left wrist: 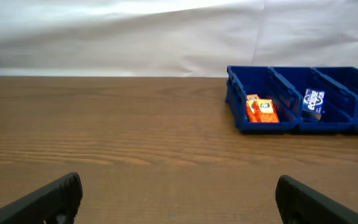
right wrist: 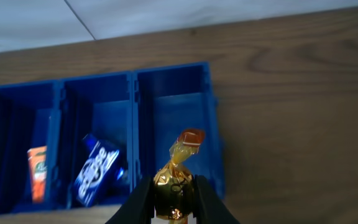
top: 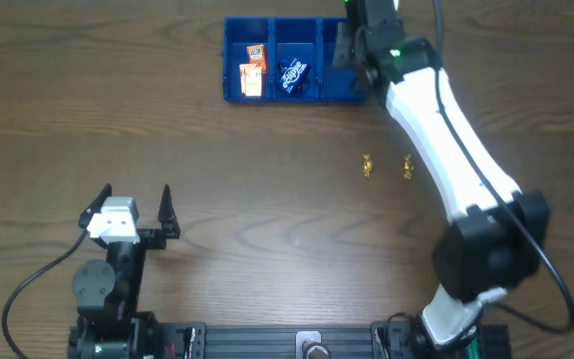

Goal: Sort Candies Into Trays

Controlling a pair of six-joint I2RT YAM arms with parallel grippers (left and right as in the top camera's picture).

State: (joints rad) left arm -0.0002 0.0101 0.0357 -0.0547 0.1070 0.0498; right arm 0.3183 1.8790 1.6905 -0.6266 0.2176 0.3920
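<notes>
1. The left gripper [top: 136,191] is held apart, low at the left.
2. Orange candies [top: 252,75] are held in the tray's [top: 229,60] left compartment, a blue candy [top: 293,76] in the middle.
3. A gold candy [right wrist: 178,174] is clamped in the right gripper [right wrist: 174,194] above the right compartment.
4. Two loose candies [top: 368,166] [top: 407,167] are seen on the tabletop [top: 167,120].

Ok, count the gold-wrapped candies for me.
3. Two gold candies lie apart on the table: one, another. The third is clamped in the right arm's jaws above the blue tray's empty compartment.

Open-topped tray [top: 229,60], dividers [right wrist: 133,118] between compartments
</notes>
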